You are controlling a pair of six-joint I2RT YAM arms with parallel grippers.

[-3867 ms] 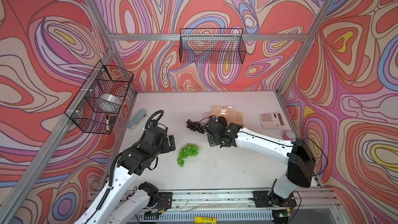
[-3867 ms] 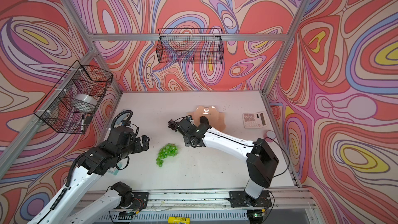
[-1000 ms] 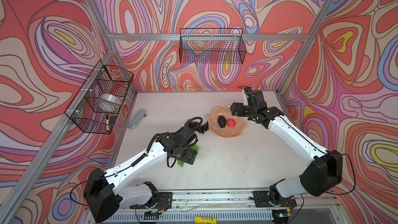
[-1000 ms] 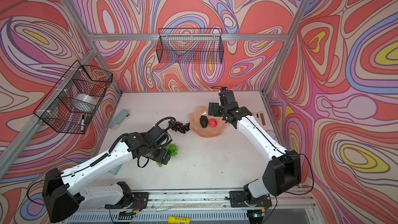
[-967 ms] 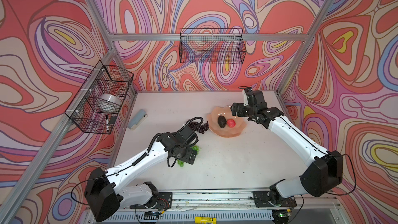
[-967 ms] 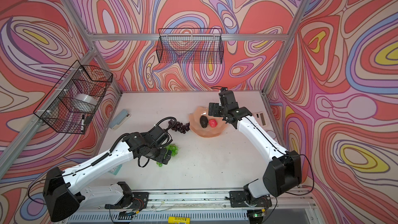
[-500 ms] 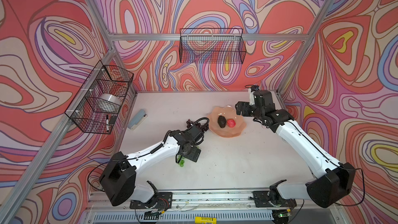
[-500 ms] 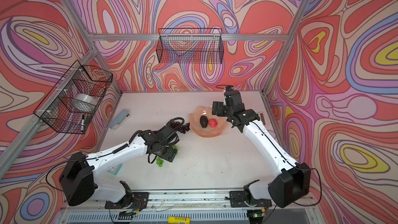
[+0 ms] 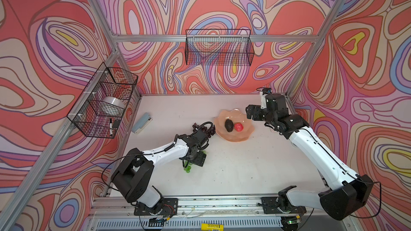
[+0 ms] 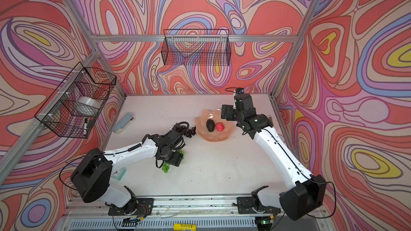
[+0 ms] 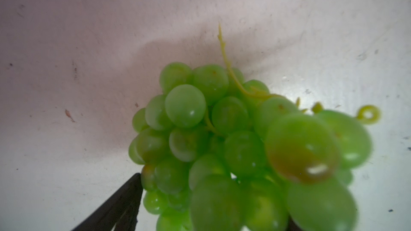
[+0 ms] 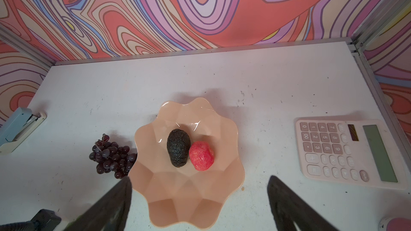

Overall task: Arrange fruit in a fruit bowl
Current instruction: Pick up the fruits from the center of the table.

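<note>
Left wrist view is showing the green grape bunch (image 11: 222,143) lying on the white desk (image 11: 66,41) directly under the left end effector (image 9: 196,160) and filling the space between its dark fingers (image 11: 120,203). One finger is touching the edge of the bunch and the opposite one is barely showing. I cannot tell whether they are clenching the grapes or merely straddling them. In a top view a few green grapes are peeking out from beneath that end effector.

Just beyond it, the dark purple grape bunch (image 12: 111,155) is lying against the wavy rim of the peach-pink fruit bowl (image 12: 189,214). The bowl is sitting below and just ahead of the right end effector (image 12: 199,178), which is hovering released, its fingers spread wide with nothing between them. Inside the bowl, the dark bumpy avocado-like oval (image 12: 178,147) and the small round red fruit (image 12: 201,156) are lying side by side, touching.

A pink calculator (image 12: 347,150) is resting on the desk beside the bowl, on the side away from the purple grapes. A pale blue stapler (image 12: 17,125) is lying farther out past those grapes, well apart from both end effectors.
</note>
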